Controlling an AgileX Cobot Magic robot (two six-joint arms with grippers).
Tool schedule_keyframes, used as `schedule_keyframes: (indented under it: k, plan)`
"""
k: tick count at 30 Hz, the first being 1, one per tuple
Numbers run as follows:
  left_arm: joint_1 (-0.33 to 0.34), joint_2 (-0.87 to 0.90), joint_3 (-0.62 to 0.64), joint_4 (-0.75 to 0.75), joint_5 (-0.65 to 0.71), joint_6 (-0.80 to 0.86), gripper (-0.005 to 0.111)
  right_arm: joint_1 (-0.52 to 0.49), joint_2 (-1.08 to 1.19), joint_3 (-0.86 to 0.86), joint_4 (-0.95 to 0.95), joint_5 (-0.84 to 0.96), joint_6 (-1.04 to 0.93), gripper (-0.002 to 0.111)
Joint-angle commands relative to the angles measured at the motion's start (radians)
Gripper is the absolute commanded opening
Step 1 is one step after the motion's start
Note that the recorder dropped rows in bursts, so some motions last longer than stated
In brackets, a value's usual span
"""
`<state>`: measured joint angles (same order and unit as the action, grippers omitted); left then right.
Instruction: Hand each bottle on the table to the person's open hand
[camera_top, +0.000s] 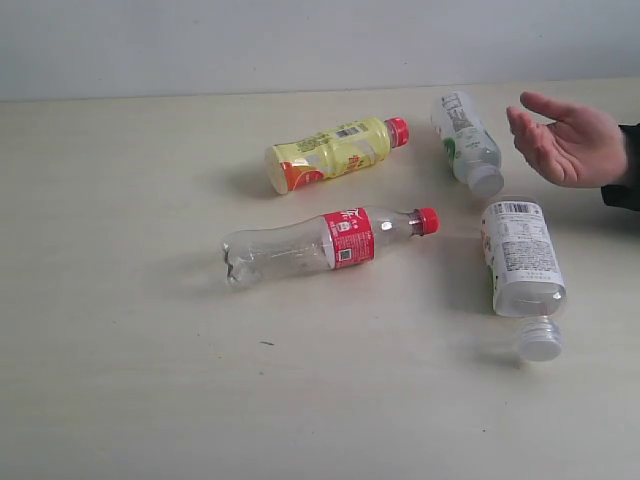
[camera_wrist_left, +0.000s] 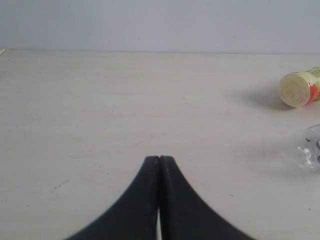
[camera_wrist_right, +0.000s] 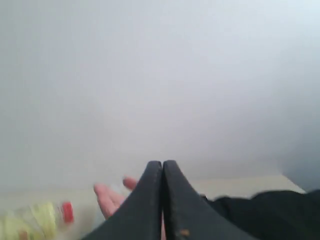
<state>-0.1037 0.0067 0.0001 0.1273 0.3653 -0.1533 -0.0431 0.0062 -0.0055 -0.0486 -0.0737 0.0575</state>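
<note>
hand (camera_wrist_right: 106, 199) half hidden, yellow bottle (camera_wrist_right: 31, 225) blurred

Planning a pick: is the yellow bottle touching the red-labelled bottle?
Apart. The exterior view shows bare table between the yellow bottle and the red-labelled bottle.

worktop (camera_top: 120, 380): pale beige wood grain, tiny dark specks
yellow bottle (camera_top: 335, 152): yellow, red cap
clear bottle (camera_top: 290, 250): see-through, red label, red cap
back white bottle (camera_top: 465, 140): white label, green marks, white cap
front white bottle (camera_top: 522, 258): white label, black print, white cap
hand (camera_top: 565, 140): light skin
cuff (camera_top: 622, 172): black
left end effector (camera_wrist_left: 159, 159): black
right end effector (camera_wrist_right: 162, 163): black
</note>
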Motion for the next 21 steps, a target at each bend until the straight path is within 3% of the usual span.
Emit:
schedule_keyframes:
  k: [1, 3, 4, 6, 8, 14, 16, 21]
  plan:
    - [0.004, -0.007, 0.0, -0.007, -0.008, -0.004, 0.0, -0.003, -0.006, 0.006, 0.131, -0.37, 0.366, 0.0]
    - [0.004, -0.007, 0.0, -0.007, -0.008, -0.004, 0.0, -0.003, -0.006, 0.002, 0.263, -0.602, 0.435, 0.0]
    - [0.004, -0.007, 0.0, -0.007, -0.008, -0.004, 0.0, -0.003, 0.016, -0.032, 0.326, -0.623, 0.437, 0.0]
    - [0.004, -0.007, 0.0, -0.007, -0.008, -0.004, 0.0, -0.003, 0.13, -0.175, 0.471, -0.563, 0.319, 0.0]
    - [0.004, -0.007, 0.0, -0.007, -0.008, -0.004, 0.0, -0.003, 0.334, -0.362, 0.471, -0.458, 0.144, 0.0]
    - [0.004, -0.007, 0.0, -0.007, -0.008, -0.004, 0.0, -0.003, 1.034, -1.028, 0.14, 0.418, -0.15, 0.0]
    - [0.004, -0.007, 0.0, -0.007, -0.008, -0.004, 0.0, -0.003, 1.214, -1.206, 0.174, 0.674, -0.376, 0.0]
    - [0.004, -0.007, 0.0, -0.007, -0.008, -0.004, 0.0, 0.007, 1.449, -1.425, 0.457, 1.066, -0.84, 0.0]
